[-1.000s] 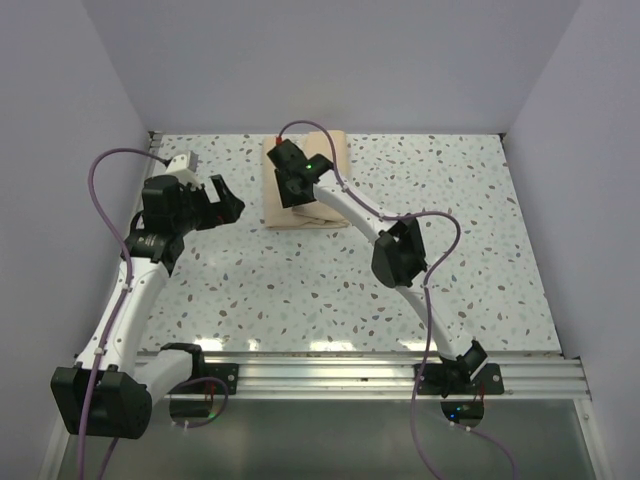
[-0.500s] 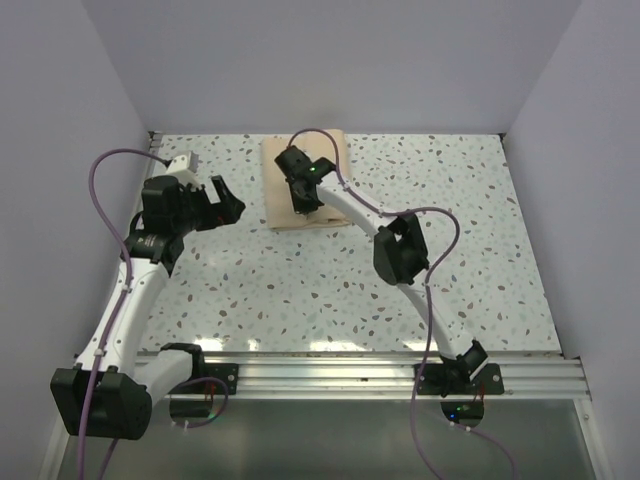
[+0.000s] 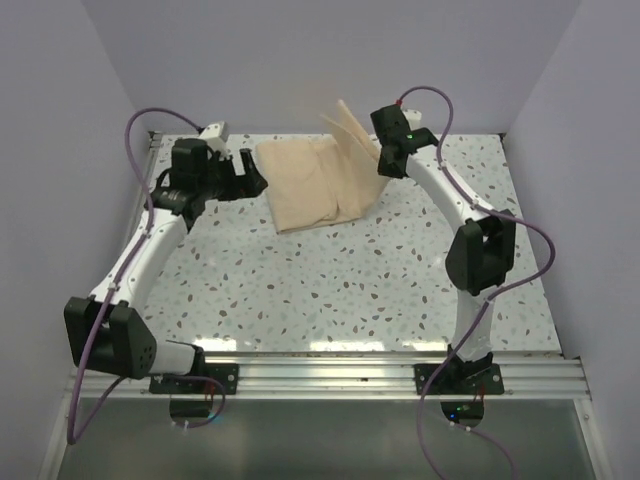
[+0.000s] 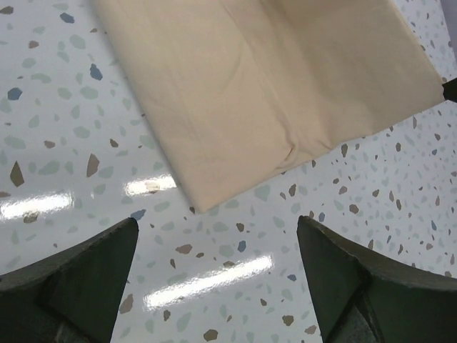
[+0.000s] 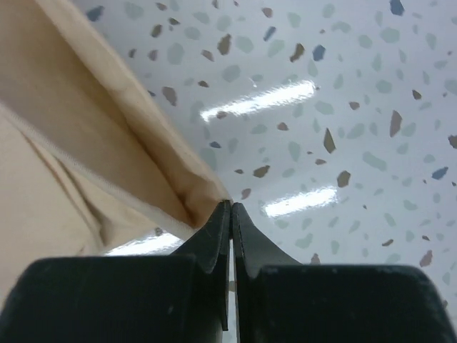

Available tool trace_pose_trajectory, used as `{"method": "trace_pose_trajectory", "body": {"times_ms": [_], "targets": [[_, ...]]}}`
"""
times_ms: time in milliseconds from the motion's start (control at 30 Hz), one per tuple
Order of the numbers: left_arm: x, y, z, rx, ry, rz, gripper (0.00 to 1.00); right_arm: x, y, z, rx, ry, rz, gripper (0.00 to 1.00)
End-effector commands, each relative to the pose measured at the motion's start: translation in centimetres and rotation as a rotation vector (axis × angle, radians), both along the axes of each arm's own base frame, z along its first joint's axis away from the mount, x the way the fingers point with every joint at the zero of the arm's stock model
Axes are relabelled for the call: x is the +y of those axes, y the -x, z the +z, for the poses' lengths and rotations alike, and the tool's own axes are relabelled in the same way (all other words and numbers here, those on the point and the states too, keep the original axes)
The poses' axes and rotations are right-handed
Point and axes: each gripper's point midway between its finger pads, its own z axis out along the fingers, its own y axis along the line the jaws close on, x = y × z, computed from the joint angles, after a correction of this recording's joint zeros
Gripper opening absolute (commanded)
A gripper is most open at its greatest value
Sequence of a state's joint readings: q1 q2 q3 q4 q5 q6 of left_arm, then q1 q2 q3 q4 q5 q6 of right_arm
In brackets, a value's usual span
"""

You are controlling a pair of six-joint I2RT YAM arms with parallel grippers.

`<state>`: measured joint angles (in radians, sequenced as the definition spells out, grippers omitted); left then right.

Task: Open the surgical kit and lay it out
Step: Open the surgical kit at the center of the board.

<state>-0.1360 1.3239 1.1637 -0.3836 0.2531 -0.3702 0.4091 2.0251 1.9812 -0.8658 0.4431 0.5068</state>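
The surgical kit (image 3: 310,190) is a tan wrapped bundle lying at the back middle of the speckled table. One flap (image 3: 350,135) of its wrap stands lifted off the bundle's right side. My right gripper (image 3: 381,165) is shut on that flap's corner. In the right wrist view, the shut jaws (image 5: 230,205) pinch the tan wrap (image 5: 78,143) right at their tips. My left gripper (image 3: 258,184) hangs open just left of the bundle. From the left wrist, the open gripper (image 4: 218,229) holds nothing, and the wrap's near corner (image 4: 264,78) lies just beyond it.
Pale walls (image 3: 90,110) close in the table on the left, back and right. A metal rail (image 3: 330,375) with both arm bases runs along the near edge. A purple cable (image 3: 140,125) loops above the left arm.
My right gripper shut on the wrap and swung right and up, peeling a flap off the bundle. My left arm moved a little closer to the bundle's left edge.
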Motion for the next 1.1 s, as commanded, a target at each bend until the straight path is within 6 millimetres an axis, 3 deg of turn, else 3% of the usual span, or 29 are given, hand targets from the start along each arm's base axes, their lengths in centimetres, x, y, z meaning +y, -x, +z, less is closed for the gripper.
{"method": "trace_pose_trajectory", "body": {"times_ms": [0, 133, 200, 233, 267, 333, 533, 833, 933, 967, 1033, 1067], "targets": [[-4.8, -1.6, 1.7, -0.051, -0.059, -0.126, 0.96, -3.6, 2.1, -3.4, 0.089, 0.091, -0.114, 0.0], [-9.4, -3.9, -1.5, 0.032, -0.151, -0.188, 0.96, -7.8, 4.1, -6.6, 0.221, 0.161, -0.232, 0.0], [-12.0, -3.8, -2.8, 0.06, -0.195, -0.23, 0.95, -9.7, 5.2, -8.3, 0.307, 0.163, -0.281, 0.0], [-12.6, -4.8, -4.1, 0.088, -0.24, -0.218, 0.95, -10.2, 5.4, -9.7, 0.352, 0.166, -0.289, 0.04], [-13.3, -5.0, -4.6, 0.098, -0.26, -0.222, 0.95, -10.7, 5.8, -10.2, 0.391, 0.163, -0.294, 0.29], [-15.1, -5.6, -6.2, 0.129, -0.31, -0.222, 0.95, -12.2, 6.0, -11.1, 0.435, 0.157, -0.316, 0.98], [-17.6, -6.4, -11.0, 0.212, -0.413, -0.212, 0.93, -15.2, 5.6, -9.1, 0.406, 0.124, -0.359, 0.99], [-16.9, -6.8, -17.0, 0.299, -0.554, -0.169, 0.79, -14.3, 5.3, -8.6, 0.399, 0.015, -0.341, 0.98], [-17.0, -7.1, -18.3, 0.311, -0.568, -0.184, 0.63, -14.2, 5.2, -8.9, 0.407, 0.02, -0.336, 0.98], [-17.1, -7.1, -18.5, 0.313, -0.571, -0.185, 0.52, -14.3, 5.1, -8.9, 0.408, 0.022, -0.337, 0.98], [-17.2, -7.3, -18.9, 0.315, -0.574, -0.19, 0.43, -14.3, 5.1, -8.9, 0.41, 0.022, -0.337, 0.98], [-17.3, -7.4, -19.0, 0.315, -0.575, -0.196, 0.33, -14.3, 5.0, -8.9, 0.409, 0.024, -0.336, 0.99]]}}
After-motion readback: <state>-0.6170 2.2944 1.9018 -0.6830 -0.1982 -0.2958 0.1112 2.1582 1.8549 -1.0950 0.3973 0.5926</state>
